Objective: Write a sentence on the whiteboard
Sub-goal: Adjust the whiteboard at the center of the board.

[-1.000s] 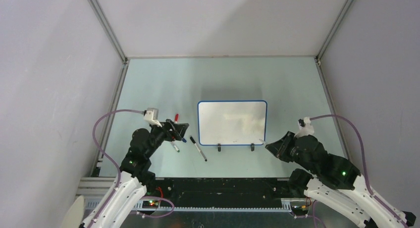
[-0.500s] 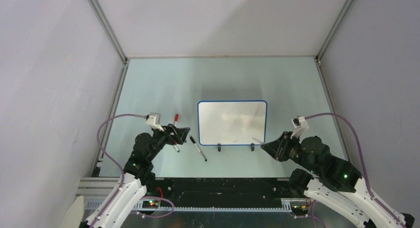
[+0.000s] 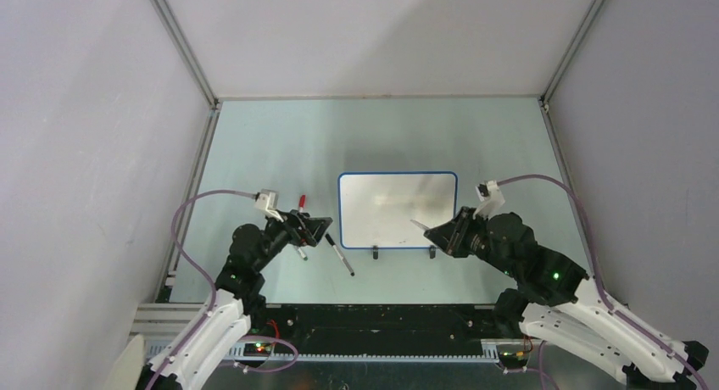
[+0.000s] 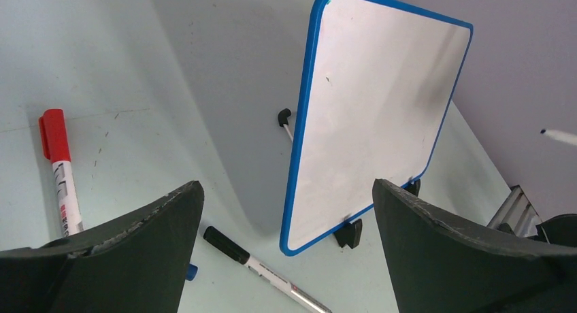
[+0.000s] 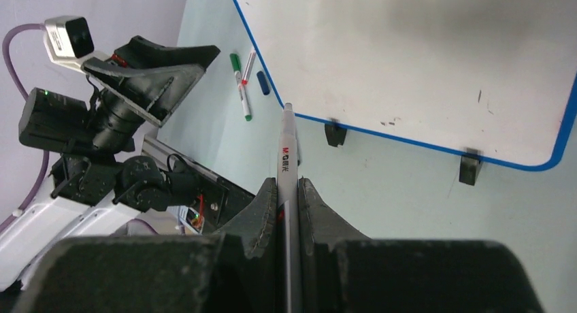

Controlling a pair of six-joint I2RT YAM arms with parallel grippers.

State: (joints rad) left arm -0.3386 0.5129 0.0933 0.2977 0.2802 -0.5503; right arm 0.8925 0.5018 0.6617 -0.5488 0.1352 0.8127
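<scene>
The whiteboard sits between released left end effector and right end effector grasping a marker.

Pale green table under the propped whiteboard, a red-capped marker and a black-capped marker beside it.

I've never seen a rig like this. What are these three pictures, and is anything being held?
Two robot arms, left and right, are bolted at the table's near edge. The wide picture comes from a camera fixed above and behind them. The other two come from a camera on each wrist, looking past its own end effector. On the table, among others: a blue-rimmed whiteboard with no writing, a red-capped marker and a black-capped marker. The left end effector is open and empty. The right end effector is shut on an uncapped marker, tip toward the board.
</scene>
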